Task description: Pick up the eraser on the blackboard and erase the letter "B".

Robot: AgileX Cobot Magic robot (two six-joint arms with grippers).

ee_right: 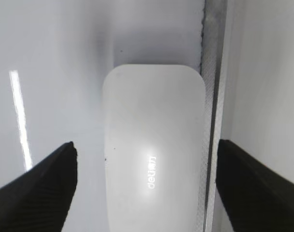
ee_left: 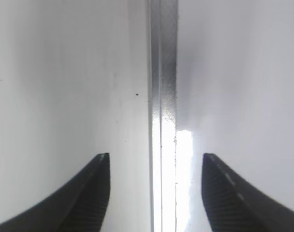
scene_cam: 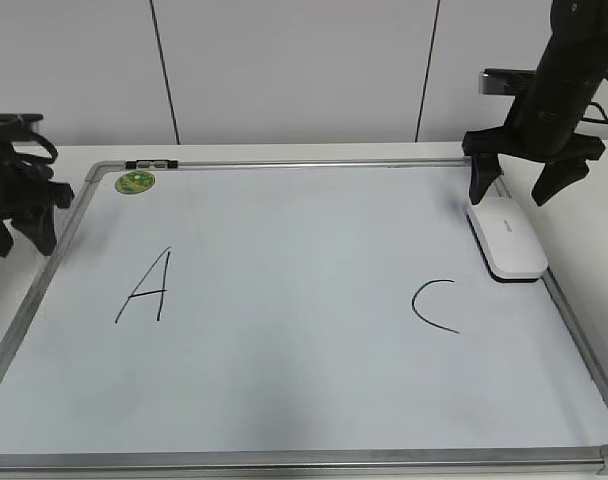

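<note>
The white eraser (scene_cam: pixel 508 238) lies flat on the blackboard (scene_cam: pixel 294 400) by its right frame edge; it also shows in the right wrist view (ee_right: pixel 154 154). My right gripper (scene_cam: pixel 529 187) is open just above the eraser's far end, one finger either side, not touching it (ee_right: pixel 146 150). My left gripper (scene_cam: pixel 14 235) is open and empty over the board's left frame (ee_left: pixel 155 159). A handwritten "A" (scene_cam: pixel 147 286) and "C" (scene_cam: pixel 434 305) are on the board. No letter "B" shows between them.
A round green sticker (scene_cam: pixel 135 182) and a dark clip (scene_cam: pixel 151 162) sit at the board's top left. The board rests on a white table (scene_cam: pixel 584 240) against a panelled wall. The grey frame rail (ee_right: pixel 212 121) runs beside the eraser.
</note>
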